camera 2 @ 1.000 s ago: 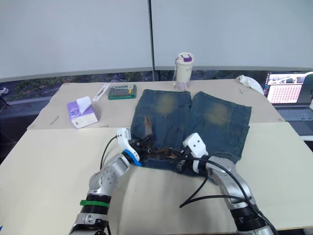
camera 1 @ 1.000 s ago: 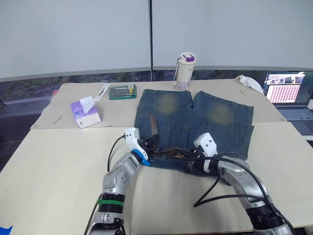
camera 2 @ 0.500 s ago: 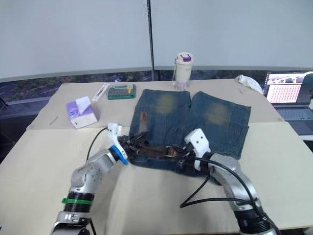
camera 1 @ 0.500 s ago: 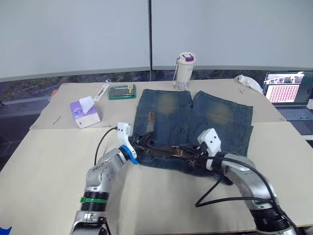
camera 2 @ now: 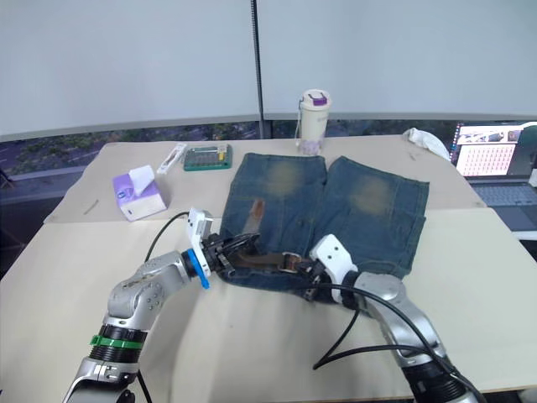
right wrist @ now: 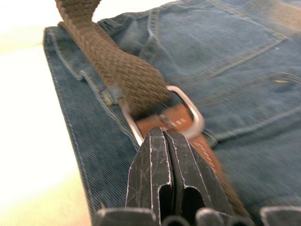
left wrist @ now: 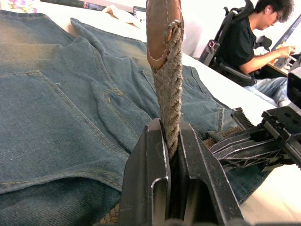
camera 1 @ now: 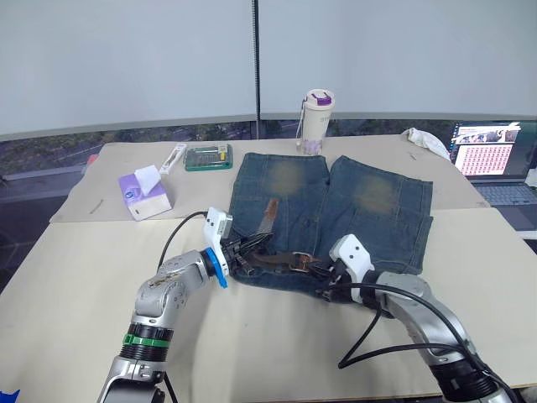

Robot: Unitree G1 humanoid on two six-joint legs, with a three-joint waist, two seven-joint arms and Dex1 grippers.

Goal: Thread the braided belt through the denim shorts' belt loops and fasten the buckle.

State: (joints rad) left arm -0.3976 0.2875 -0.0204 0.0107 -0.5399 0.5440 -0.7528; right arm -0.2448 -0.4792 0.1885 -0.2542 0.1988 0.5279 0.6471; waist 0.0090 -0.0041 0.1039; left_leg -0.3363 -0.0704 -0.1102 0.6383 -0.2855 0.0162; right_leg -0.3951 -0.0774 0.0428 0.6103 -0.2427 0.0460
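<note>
Denim shorts (camera 1: 336,214) are lying flat on the desk (camera 1: 75,285), waistband toward the robot. Along that waistband the braided belt (camera 1: 273,262) is running left to right, its leather-tipped free end (camera 1: 269,210) rising away over the left leg. In the left wrist view, the left gripper (left wrist: 172,141) is showing its jaws clenched on the braid just below the tip. In the right wrist view, the right gripper (right wrist: 164,141) is holding its jaws pressed together at the buckle (right wrist: 186,113), where the braid is passing through the silver frame.

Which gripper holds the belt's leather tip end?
The left gripper: it pinches the braided belt below its leather tip. The right gripper is at the buckle.
</note>
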